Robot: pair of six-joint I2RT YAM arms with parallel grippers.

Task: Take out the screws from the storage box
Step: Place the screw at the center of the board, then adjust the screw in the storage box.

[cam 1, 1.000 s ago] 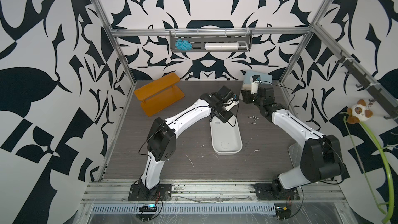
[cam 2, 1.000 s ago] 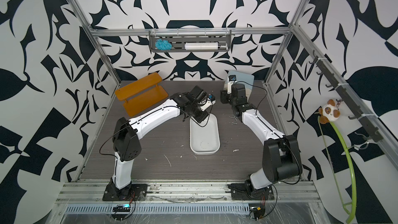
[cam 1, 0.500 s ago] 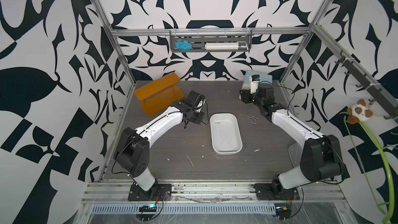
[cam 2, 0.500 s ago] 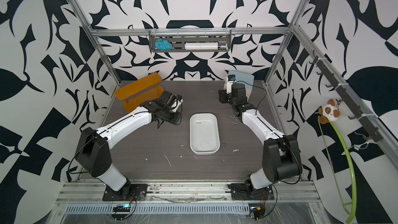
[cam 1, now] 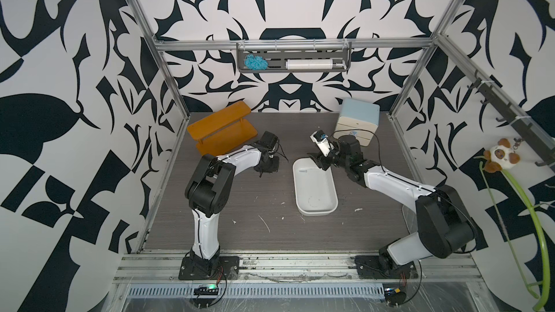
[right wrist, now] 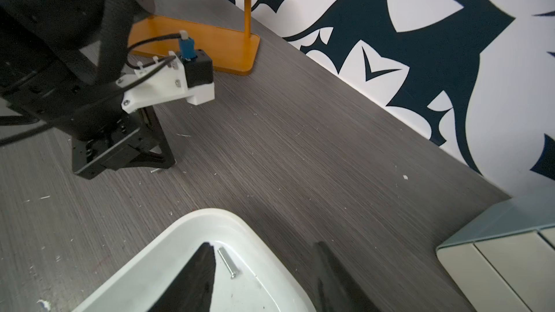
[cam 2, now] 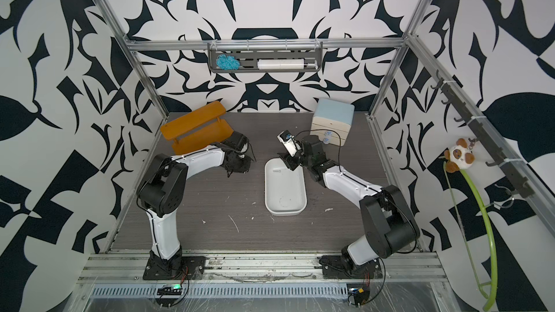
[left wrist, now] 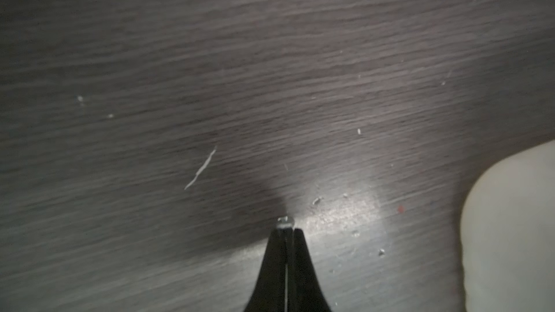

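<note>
The left claw [left wrist: 287, 231] is clenched on a screw [left wrist: 285, 221], of which only a bit shows at the tips. It is held low over the table [left wrist: 270, 85] beside the box [left wrist: 510, 220], apparently to be set down outside. The right claw [right wrist: 264, 244] is spread, held above the box's far end, so that a second screw [right wrist: 227, 262] lying by the wall can be reached. Counted: two screws in sight, one held and one in the box; one box; two claws; one shelf [cam 1: 219, 118]; one cabinet [cam 1: 359, 112].
</note>
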